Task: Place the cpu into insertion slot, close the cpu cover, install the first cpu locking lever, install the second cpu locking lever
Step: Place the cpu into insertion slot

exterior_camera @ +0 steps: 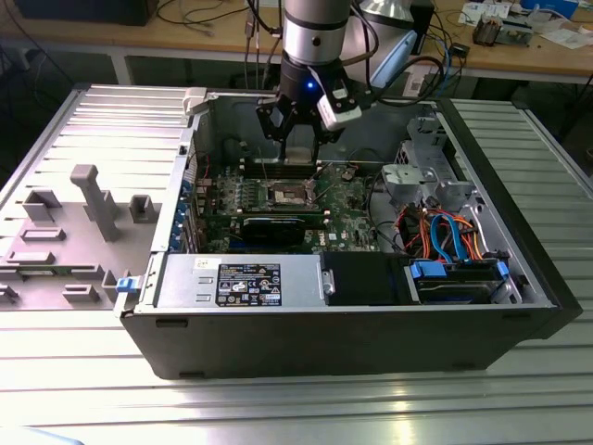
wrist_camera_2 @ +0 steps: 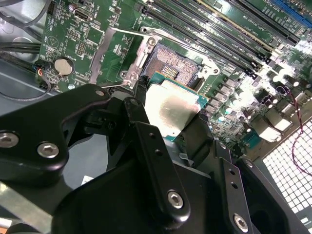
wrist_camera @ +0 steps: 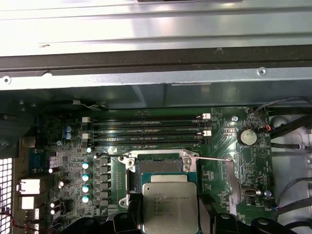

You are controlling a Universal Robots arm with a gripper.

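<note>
Holding the chip tight in the claw, above the socket at twelve o'clock in the exterior view; seemingly unseated. Could bend pins if lowered tilted or offset.

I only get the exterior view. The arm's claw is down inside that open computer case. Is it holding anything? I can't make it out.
Observer: Yes. In both wrist views the gripper is shut on the cpu, a flat square chip with a dull silver top.
Operator: Is it plugged in already?
Observer: No. In the second wrist view the insertion slot shows its dark centre bare, and the chip is held over one edge of it.
Operator: Isn't there some kind of lid?
Observer: The cpu cover, a silvery frame, lies flipped open beside the slot.
</note>
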